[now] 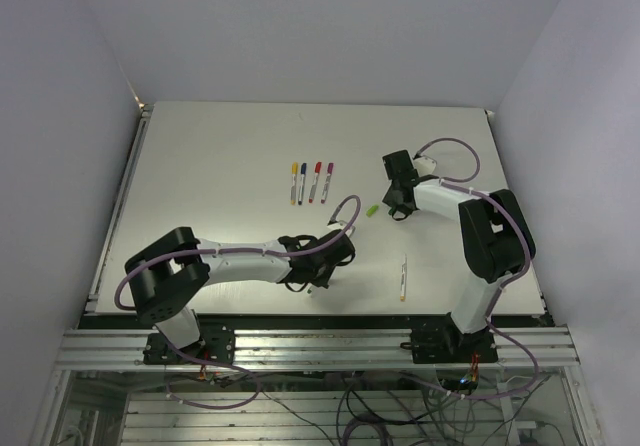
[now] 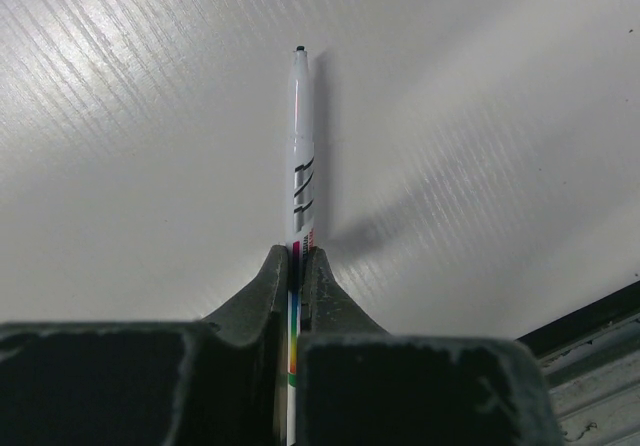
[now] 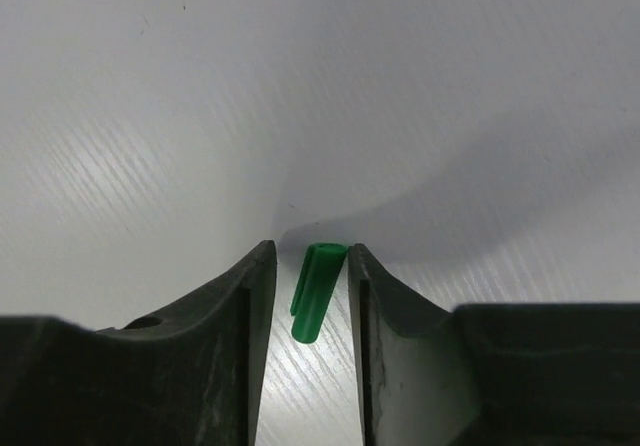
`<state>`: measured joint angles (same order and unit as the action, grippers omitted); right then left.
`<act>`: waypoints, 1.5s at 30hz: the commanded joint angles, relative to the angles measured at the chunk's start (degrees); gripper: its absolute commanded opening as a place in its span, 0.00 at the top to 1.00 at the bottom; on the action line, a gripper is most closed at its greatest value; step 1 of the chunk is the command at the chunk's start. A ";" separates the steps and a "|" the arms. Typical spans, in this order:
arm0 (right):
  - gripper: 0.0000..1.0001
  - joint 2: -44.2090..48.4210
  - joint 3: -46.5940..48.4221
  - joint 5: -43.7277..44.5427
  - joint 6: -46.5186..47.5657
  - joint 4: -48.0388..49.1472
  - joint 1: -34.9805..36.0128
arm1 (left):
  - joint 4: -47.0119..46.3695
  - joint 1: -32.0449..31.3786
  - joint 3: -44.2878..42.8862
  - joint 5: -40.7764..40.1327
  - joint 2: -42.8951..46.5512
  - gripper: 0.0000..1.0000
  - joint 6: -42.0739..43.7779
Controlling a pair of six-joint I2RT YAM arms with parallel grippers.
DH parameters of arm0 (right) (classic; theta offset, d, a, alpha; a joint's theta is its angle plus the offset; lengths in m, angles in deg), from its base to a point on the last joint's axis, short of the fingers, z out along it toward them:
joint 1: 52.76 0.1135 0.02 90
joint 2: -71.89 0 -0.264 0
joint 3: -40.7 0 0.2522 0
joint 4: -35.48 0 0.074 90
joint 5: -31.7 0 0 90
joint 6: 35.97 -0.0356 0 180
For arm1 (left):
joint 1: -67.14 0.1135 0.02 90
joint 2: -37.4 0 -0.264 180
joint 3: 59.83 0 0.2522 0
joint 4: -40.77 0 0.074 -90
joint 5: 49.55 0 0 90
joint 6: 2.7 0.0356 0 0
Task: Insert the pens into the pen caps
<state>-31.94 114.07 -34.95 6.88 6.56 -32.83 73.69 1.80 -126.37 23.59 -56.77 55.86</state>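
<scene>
**Overhead and wrist views, pen-capping bench.** A flat white table (image 1: 220, 166) carries two white-and-black robot arms. The left arm (image 1: 240, 256) reaches toward the table's middle, and the right arm (image 1: 480, 236) folds back toward its left.

The left gripper (image 2: 298, 258) has its dark fingers closed tight on a thin white-grey marker pen (image 2: 298, 146). The pen projects straight ahead of them, its small dark tip bare.

The right gripper (image 3: 305, 266) stands with its jaws apart on either side of a short green plastic cap (image 3: 318, 291) lying on the table. A gap shows at the cap's left side, so the cap is not clamped.

Near the table's middle, four white-grey pens (image 1: 314, 181) lie side by side, their far ends yellow, blue, red and magenta. A single white-grey pen (image 1: 403, 278) lies alone near the front edge, well apart from them.

A light-green cap (image 1: 372, 210) lies just beside the right gripper. Whether it is the cap between the jaws cannot be told.
</scene>
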 commanded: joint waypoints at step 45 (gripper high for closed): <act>1.00 51.47 -27.30 -9.67 9.90 32.18 20.18 | -41.43 0.48 18.46 6.72 29.92 0.93 1.45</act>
<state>17.58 89.09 -44.98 18.18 30.29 -14.19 41.34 2.17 -108.97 29.40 -29.65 58.28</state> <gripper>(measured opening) 0.046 0.097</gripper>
